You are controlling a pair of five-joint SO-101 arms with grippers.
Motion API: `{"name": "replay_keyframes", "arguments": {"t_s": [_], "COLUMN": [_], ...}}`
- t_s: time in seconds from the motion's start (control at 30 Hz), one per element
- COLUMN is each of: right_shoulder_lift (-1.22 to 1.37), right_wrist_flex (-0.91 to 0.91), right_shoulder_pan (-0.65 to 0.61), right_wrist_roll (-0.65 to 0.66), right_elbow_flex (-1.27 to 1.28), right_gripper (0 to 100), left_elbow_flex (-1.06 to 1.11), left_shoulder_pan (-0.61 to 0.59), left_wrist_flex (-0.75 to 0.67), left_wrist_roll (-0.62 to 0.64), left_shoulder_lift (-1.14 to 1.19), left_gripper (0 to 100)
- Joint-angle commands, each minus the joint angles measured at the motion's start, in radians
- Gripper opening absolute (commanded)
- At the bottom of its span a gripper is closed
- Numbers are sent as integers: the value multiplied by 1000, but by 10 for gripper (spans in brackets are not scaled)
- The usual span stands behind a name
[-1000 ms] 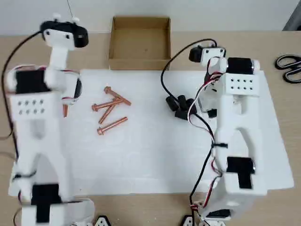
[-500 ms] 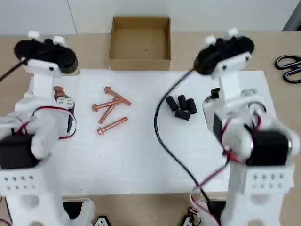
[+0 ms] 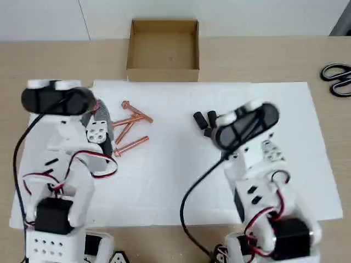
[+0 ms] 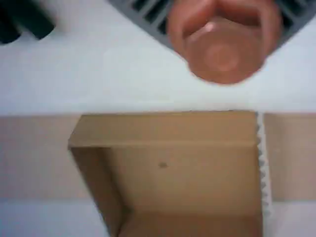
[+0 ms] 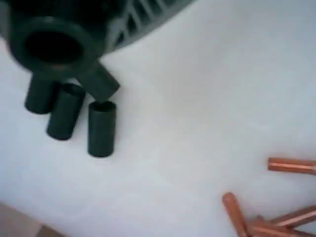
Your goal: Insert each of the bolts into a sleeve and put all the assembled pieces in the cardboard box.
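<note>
Nearby, coppery round bolt [image 4: 224, 47], hollow black sleeve [image 5: 52, 47]

Bolts [image 3: 130, 129] are copper, sleeves [image 3: 204, 120] black, cardboard box [image 3: 163, 74] brown, mat [image 3: 164, 181] white.

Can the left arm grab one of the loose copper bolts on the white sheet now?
Probably not: the left gripper is shut on a copper bolt, though the loose copper bolts lie uncovered beside it.

no legible text, numbers or signs anywhere, cardboard box [image 3: 163, 74] walls bare of print
</note>
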Motion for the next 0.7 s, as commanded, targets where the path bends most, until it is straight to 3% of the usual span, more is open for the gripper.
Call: {"name": "replay_keyframes", "arguments": {"t_s": [0.0, 0.2, 0.37, 0.67], "right_shoulder_lift": [-168, -464, -340, -67], "right_wrist_flex": [-94, -240, -369, -642], "right_shoulder_pan": [-59, -82, -94, -283], "right_wrist_roll": [-12, -38, -227, -250], "right_elbow_flex": [203, 474, 585, 692], "right_gripper": [7, 6, 6, 3], "left_elbow_flex": [5, 41, 44, 38], "left_shoulder_pan": [49, 167, 180, 328], "left_wrist_flex": [-54, -60, -146, -193], "left_wrist_roll": [81, 146, 152, 152], "left_shoulder_lift": [-32, -31, -29, 124], "left_gripper": [6, 6, 6, 6]}}
